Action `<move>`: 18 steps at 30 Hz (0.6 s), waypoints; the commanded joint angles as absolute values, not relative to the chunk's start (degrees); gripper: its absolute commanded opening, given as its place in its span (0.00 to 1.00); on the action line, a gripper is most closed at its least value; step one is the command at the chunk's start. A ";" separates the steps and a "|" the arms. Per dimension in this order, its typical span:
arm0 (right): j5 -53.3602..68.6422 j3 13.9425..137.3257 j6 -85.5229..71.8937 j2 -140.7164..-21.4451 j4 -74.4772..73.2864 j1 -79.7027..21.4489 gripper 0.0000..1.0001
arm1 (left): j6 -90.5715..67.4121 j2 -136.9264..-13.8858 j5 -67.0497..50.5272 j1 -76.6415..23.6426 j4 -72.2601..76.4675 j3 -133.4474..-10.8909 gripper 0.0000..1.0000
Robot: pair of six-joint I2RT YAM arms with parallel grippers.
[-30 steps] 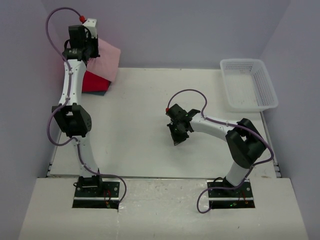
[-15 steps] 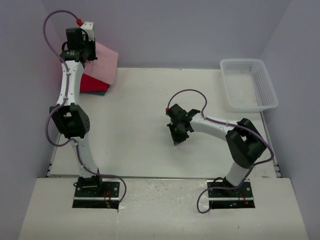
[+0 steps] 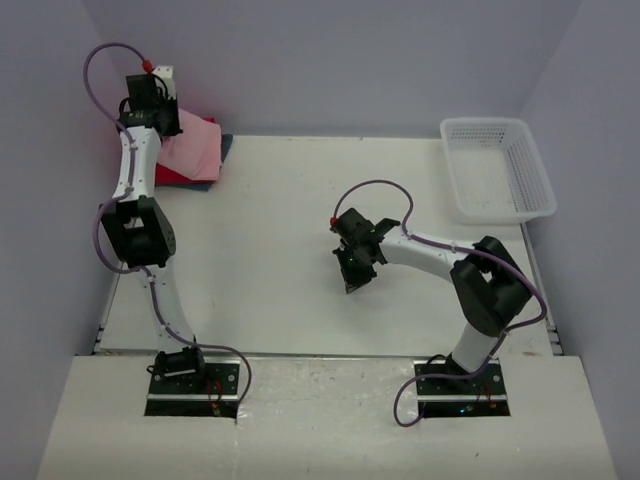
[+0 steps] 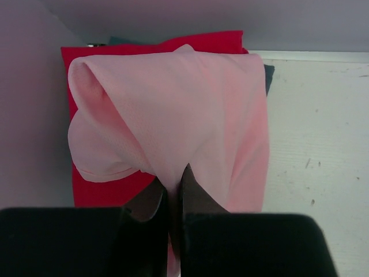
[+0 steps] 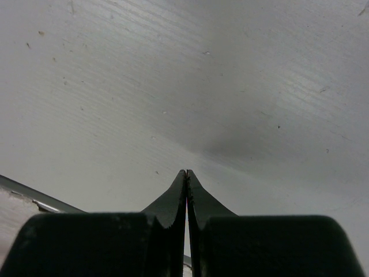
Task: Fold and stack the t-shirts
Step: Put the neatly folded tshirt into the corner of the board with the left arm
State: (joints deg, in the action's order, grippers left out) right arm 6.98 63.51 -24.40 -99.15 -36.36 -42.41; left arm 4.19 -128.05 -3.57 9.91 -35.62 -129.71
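Note:
My left gripper [image 4: 172, 176] is shut on the pale pink t-shirt [image 4: 190, 109] and holds it draped over the crimson-red folded t-shirt [image 4: 106, 187] in the table's far left corner. A dark teal t-shirt [image 4: 268, 75] peeks out at the stack's right edge. In the top view the left gripper [image 3: 168, 122] is over the pink shirt [image 3: 195, 148], with red [image 3: 172, 174] and teal [image 3: 226, 146] edges showing. My right gripper [image 3: 351, 284] is shut and empty, just above bare table [image 5: 230, 86] at the middle; in the right wrist view it [image 5: 187, 173] holds nothing.
A white plastic mesh basket [image 3: 497, 168] stands at the far right of the table. Grey walls enclose the back and both sides close behind the shirt stack.
My left gripper has moved left with the pink shirt, lowering it so it now lies flatter over the red one. The right arm has not moved.

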 commanded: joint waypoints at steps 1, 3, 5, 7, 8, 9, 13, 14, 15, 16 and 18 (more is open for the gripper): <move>8.53 63.63 -23.99 -100.72 -36.47 -42.63 0.00 | 5.80 -130.07 -0.62 10.98 -31.47 -130.43 0.00; 8.35 64.07 -23.91 -101.94 -37.17 -42.63 0.00 | 5.45 -130.69 1.82 11.86 -30.42 -130.78 0.00; 8.79 64.34 -23.91 -102.39 -37.35 -42.63 0.00 | 5.54 -132.01 1.32 12.65 -29.80 -132.01 0.00; 9.14 64.51 -23.91 -102.74 -37.79 -42.63 0.00 | 6.59 -133.76 3.51 13.18 -28.83 -132.97 0.00; 9.14 64.95 -23.82 -102.92 -38.05 -42.63 0.00 | 6.94 -134.55 4.21 13.27 -28.83 -133.67 0.00; 9.14 65.21 -23.73 -103.27 -38.58 -42.63 0.00 | 6.86 -136.30 6.74 13.53 -29.00 -134.46 0.00; 9.75 66.53 -23.29 -104.50 -39.29 -42.63 0.00 | 6.24 -139.21 11.23 14.06 -25.68 -134.56 0.00; 10.02 66.71 -23.12 -104.76 -39.46 -42.54 0.00 | 6.24 -139.91 12.29 14.06 -25.14 -134.82 0.00; 10.19 66.88 -23.03 -105.03 -39.55 -42.63 0.00 | 5.81 -140.88 15.70 14.06 -23.22 -135.00 0.00; 10.11 66.97 -23.03 -105.64 -39.55 -42.63 0.00 | 5.71 -141.06 16.95 14.06 -22.33 -134.56 0.09; 10.98 67.23 -22.59 -106.26 -39.29 -42.63 0.00 | 5.54 -141.07 22.37 14.06 -18.92 -133.60 0.29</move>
